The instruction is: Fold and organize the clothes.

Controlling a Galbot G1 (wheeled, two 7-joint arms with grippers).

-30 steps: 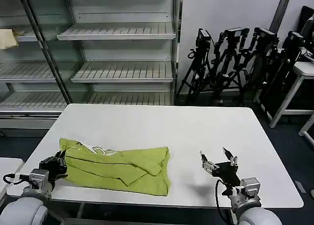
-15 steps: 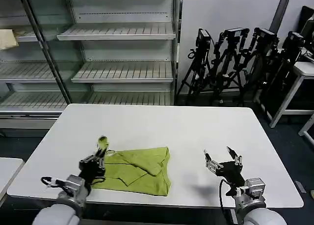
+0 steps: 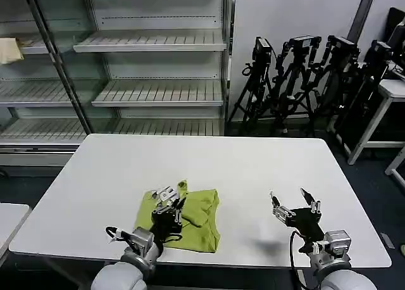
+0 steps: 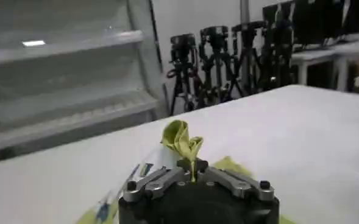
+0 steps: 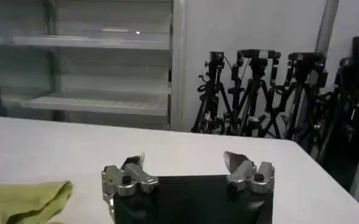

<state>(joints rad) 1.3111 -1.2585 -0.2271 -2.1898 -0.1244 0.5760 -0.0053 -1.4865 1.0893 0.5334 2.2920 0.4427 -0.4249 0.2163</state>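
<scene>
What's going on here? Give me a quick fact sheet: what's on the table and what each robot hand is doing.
item: green T-shirt, partly folded, lying on the white table
left gripper: over the shirt, shut on a pinched-up fold of it
right gripper: open, above bare table to the right of the shirt, holding nothing
behind the table: shelves and camera tripods
</scene>
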